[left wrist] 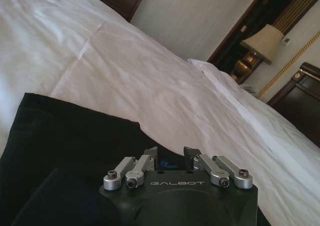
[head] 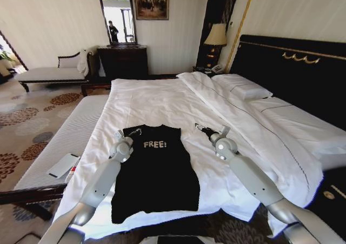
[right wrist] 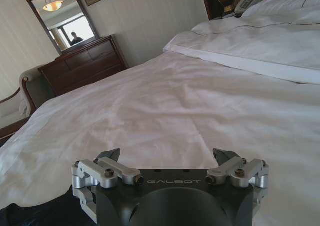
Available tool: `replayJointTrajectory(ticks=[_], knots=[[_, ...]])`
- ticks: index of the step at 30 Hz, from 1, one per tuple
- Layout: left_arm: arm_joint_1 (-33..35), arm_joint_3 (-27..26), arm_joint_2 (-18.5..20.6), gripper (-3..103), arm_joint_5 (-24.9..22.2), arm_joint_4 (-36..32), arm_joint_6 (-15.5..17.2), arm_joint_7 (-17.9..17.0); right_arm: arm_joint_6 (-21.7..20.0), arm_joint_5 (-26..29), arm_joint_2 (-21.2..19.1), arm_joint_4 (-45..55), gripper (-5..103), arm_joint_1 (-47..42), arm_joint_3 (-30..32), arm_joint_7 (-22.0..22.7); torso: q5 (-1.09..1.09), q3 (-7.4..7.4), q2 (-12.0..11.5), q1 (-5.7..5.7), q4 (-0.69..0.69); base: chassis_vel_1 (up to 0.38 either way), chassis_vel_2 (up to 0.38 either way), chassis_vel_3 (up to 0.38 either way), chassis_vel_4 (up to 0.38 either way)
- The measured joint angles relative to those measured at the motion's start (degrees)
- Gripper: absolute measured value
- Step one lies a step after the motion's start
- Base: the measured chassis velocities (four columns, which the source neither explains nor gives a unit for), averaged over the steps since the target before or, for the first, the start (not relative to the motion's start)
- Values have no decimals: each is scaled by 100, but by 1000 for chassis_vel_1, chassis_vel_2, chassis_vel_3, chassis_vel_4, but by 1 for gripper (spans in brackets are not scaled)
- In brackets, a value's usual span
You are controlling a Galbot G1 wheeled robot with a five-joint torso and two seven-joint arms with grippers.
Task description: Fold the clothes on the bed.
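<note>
Black cotton, one T-shirt (head: 157, 173) lies flat on the near part of the bed (head: 162, 100). Two grippers: the left gripper (head: 135, 132) at the shirt's far left corner, narrowly parted; the right gripper (head: 201, 128) just right, spread wide over the white duvet (right wrist: 165, 105).

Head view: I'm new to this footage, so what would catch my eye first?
The black T-shirt with white "FREE!" lettering, lying flat near the foot of the white bed, its sleeves apparently already folded in. The left gripper sits at the shirt's top left corner, while the right gripper hovers open over bare duvet just off the shirt's right shoulder. Behind, the dark headboard rises at right.
</note>
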Motion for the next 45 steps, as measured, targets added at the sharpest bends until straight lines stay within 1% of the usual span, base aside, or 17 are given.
replayJointTrajectory(ticks=[4, 5, 9, 11, 15, 18, 20, 23, 25, 26, 30, 31, 37, 40, 41, 43, 45], knots=[[253, 146, 295, 51, 88, -312, 5, -32, -10, 2, 40, -8, 100, 51, -57, 15, -1, 0, 0, 0, 1, 0, 0, 0, 0], [253, 146, 295, 51, 88, -312, 5, -32, -10, 2, 40, -8, 100, 51, -57, 15, -1, 0, 0, 0, 1, 0, 0, 0, 0], [315, -286, 298, 62, -80, -332, -13, -48, -15, -8, 52, -6, 100, 38, -66, 16, 0, 0, 0, 0, -1, 0, 0, 0, 0], [377, -607, 380, 74, -220, -321, 21, -70, -17, -12, 49, -1, 100, 26, -66, 17, 0, 0, 0, 0, -2, 0, 0, 0, 0], [302, -949, 440, 89, -316, -99, 63, -26, -18, -25, 43, -6, 100, 32, -72, 3, -1, 0, 0, 0, 2, 0, 0, 0, 0], [123, -1094, 374, 94, -400, 124, 122, -24, -18, -29, 44, -19, 100, 69, -105, 1, 0, 0, 0, -1, 2, 0, 0, 0, 0], [-122, -1174, 280, 99, -496, 473, 339, -102, -18, -29, 46, -21, 100, 113, -147, 1, 0, 0, 0, 0, -2, 0, 0, 0, 0], [-302, -1163, 227, 100, -511, 848, 505, -180, -20, -29, 46, -16, 100, 133, -177, 4, 1, 0, 0, 0, -3, 0, 0, 0, 0], [-458, -1106, 171, 100, -506, 1293, 776, -197, -21, -39, 47, -12, 100, 141, -200, 6, 0, 1, 0, 1, -2, 0, 0, 0, 0], [-542, -1081, 124, 100, -462, 1550, 928, -153, -21, -52, 48, -11, 100, 141, -205, 7, -1, 1, 0, 1, -1, 0, 0, 0, 0], [-698, -1077, -2, 100, -256, 2017, 1083, 96, -21, -71, 47, -9, 100, 139, -211, 7, 0, 0, 0, 0, 0, 0, 0, 0, 0], [-776, -1096, -84, 100, -60, 2257, 1064, 325, -21, -78, 41, -9, 100, 134, -212, 7, 1, 0, 0, 0, 1, 0, 0, 0, 0], [-896, -1134, -257, 100, 296, 2554, 756, 760, -21, -82, 27, -17, 100, 121, -216, 5, 1, 0, -1, 0, 0, 0, 0, 0, 0], [-1003, -1140, -386, 101, 456, 2694, 470, 1117, -21, -91, 24, -48, 100, 121, -237, 2, 1, 0, 0, 0, -1, 0, 0, 0, 0], [-1076, -1140, -429, 92, 491, 2778, 421, 1170, -21, -91, 26, -69, 100, 131, -255, 2, 1, 0, 0, 0, -2, 0, 0, 0, 0], [-1110, -1139, -442, 92, 515, 2820, 401, 1189, -21, -91, 29, -82, 100, 146, -268, 2, 1, 0, 0, 0, -2, 0, 0, 0, 0], [-1162, -1135, -452, 81, 548, 2881, 380, 1215, -21, -92, 36, -118, 100, 196, -304, 1, 1, 0, 0, 0, -2, 0, 0, 0, 0]])
